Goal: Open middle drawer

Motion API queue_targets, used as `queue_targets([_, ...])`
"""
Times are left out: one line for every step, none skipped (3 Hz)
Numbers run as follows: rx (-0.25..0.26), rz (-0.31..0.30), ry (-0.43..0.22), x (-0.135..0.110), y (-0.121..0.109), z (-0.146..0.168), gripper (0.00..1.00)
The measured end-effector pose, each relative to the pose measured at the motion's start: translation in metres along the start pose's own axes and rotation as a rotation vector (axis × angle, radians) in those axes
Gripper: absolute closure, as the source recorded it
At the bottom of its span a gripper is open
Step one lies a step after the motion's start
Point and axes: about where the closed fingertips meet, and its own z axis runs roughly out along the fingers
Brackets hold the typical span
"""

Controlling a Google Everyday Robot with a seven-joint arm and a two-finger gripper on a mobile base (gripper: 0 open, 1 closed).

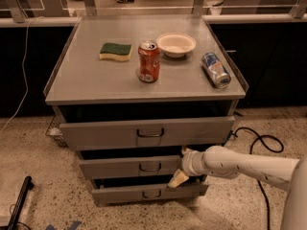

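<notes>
The middle drawer point(129, 167) is a low grey front with a small dark loop handle point(150, 166), between the tall top drawer point(144, 133) and the bottom drawer point(144, 193). It stands slightly out, with a dark gap above it. My gripper point(181, 166) is at the right end of the middle drawer's front, to the right of the handle. It is open: one cream finger point(184, 151) shows above the front and the other point(176, 179) below it. My white arm point(240, 166) reaches in from the right.
On the cabinet top point(86, 80) are a green and yellow sponge point(115, 51), an upright red can point(149, 61), a white bowl point(176, 44) and a blue can lying on its side point(215, 69). A black cable point(259, 143) lies on the floor at right. A dark pole point(19, 200) lies at lower left.
</notes>
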Motion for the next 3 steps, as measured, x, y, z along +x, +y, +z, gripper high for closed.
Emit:
queue_targets([0.0,0.004,0.0,0.0023,0.0009,0.0005,0.0])
queue_targets([0.0,0.004,0.0,0.0023,0.0009,0.0005,0.18])
queue_targets([0.0,0.004,0.0,0.0023,0.0009,0.0005,0.41])
